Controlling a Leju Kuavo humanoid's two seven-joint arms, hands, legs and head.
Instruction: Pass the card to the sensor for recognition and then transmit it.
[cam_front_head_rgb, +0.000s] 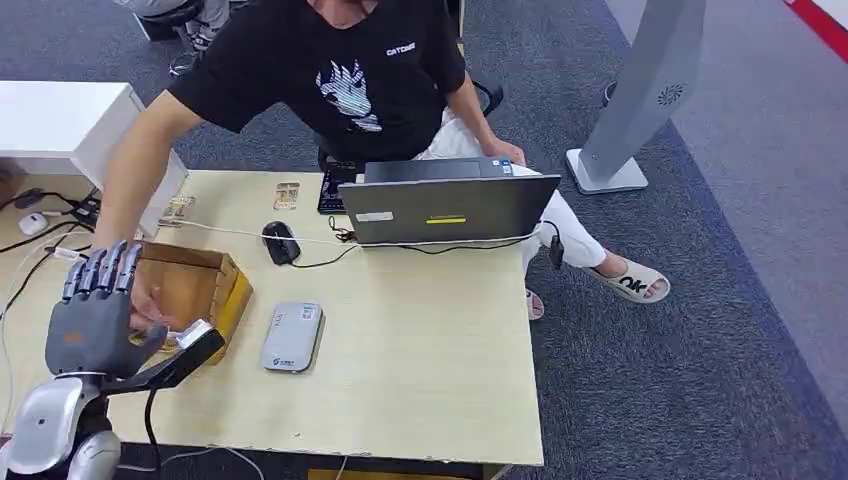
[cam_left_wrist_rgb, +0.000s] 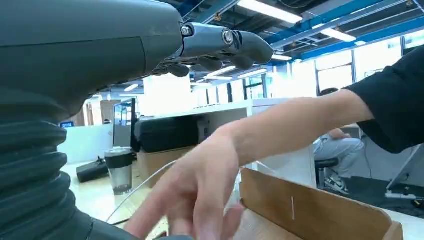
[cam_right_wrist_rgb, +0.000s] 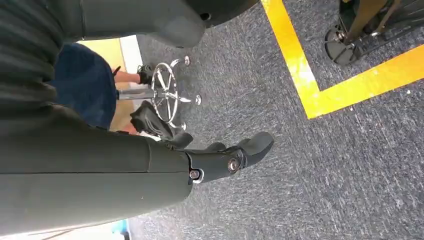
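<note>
My left hand (cam_front_head_rgb: 95, 320) is raised above the near-left part of the table, over an open cardboard box (cam_front_head_rgb: 215, 275), with fingers stretched and apart and nothing in them. A person's hand (cam_left_wrist_rgb: 200, 190) reaches into the box (cam_left_wrist_rgb: 310, 210) just beneath my left hand (cam_left_wrist_rgb: 215, 45). A small white edge (cam_front_head_rgb: 196, 332) shows beside my thumb; I cannot tell whether it is the card. The grey flat sensor (cam_front_head_rgb: 291, 337) lies on the table right of the box. My right hand (cam_right_wrist_rgb: 220, 155) hangs over carpet, fingers loosely bent, holding nothing.
The person in a black shirt (cam_front_head_rgb: 350, 70) sits across the table behind an open laptop (cam_front_head_rgb: 445, 205). A black mouse (cam_front_head_rgb: 281, 242) and its cable lie between laptop and box. A grey stand (cam_front_head_rgb: 640, 90) rises from the carpet at right.
</note>
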